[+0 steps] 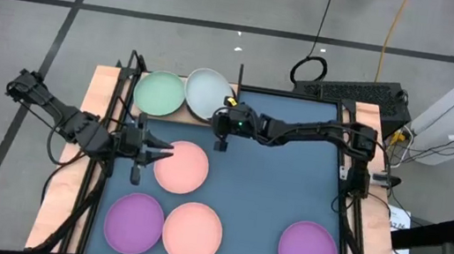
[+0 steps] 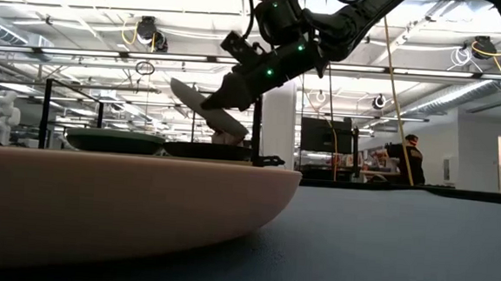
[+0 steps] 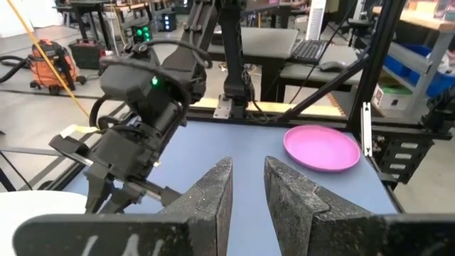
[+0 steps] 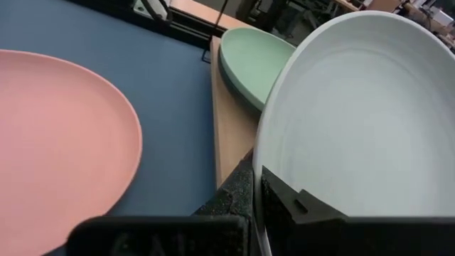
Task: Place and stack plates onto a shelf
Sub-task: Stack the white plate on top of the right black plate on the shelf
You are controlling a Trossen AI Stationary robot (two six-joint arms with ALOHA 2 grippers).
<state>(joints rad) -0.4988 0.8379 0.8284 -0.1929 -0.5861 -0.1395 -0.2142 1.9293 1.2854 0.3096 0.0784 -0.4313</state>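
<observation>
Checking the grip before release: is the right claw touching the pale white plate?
Touching. The right wrist view shows the right claw clamped on the white plate's rim, one finger on each face, above the shelf.

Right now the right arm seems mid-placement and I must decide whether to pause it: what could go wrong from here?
1. The right gripper pinches the pale blue-white plate by its rim only, and it hangs tilted above the shelf; released now, it may drop or slide off.
2. It sits close to the pale green plate and could bump it.
3. The left gripper, idle high above the table, is near the right arm; they could collide.
</observation>
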